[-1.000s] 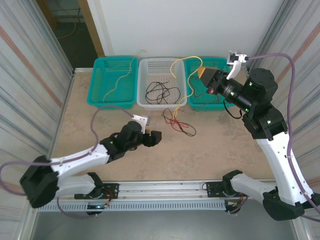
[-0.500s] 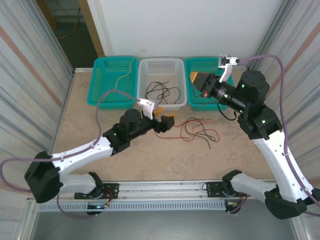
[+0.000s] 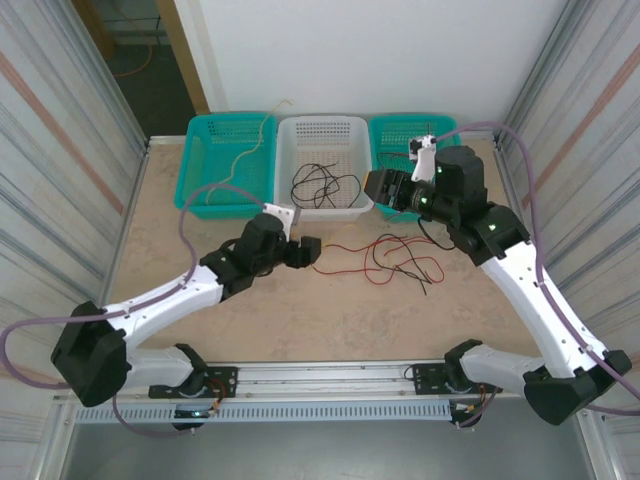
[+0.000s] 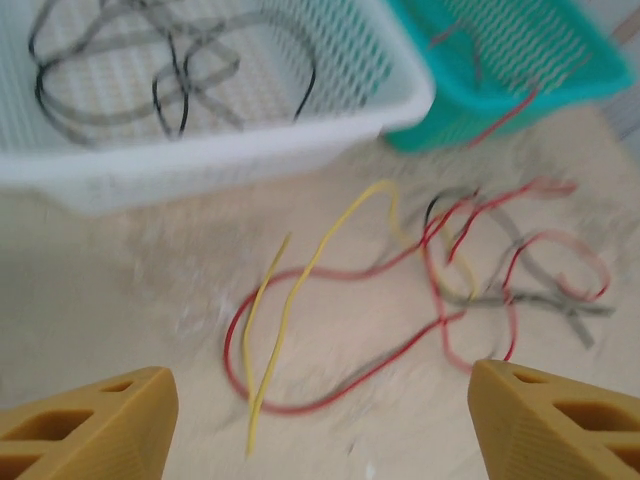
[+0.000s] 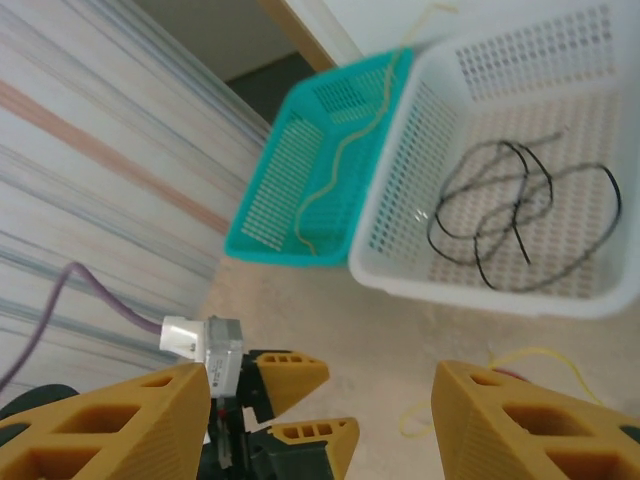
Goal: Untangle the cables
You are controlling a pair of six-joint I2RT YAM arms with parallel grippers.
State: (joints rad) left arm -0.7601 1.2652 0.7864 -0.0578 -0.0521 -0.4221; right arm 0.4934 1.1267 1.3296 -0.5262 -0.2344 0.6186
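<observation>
Perforated teal plastic basket (image 3: 225,205) holds one tan wire (image 5: 345,152); white lattice basket (image 3: 322,208) holds looped black wires (image 3: 322,183). Left gripper (image 3: 308,252) gapes wide, empty. Thin red, yellow and black cables (image 3: 395,258) sprawl tangled on the speckled beige tabletop (image 3: 160,250); right gripper (image 3: 378,187) likewise wide.

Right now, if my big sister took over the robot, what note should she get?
Left pincer: open, empty, facing the tangle.
Right pincer: open, empty, by the white basket's near right corner.
Done: black cables lie in the white basket; a yellow cable lies in the left green basket.
Left: red, yellow and black cables lie crossed in the tangle on the table, in front of the baskets. They need pulling apart.
</observation>
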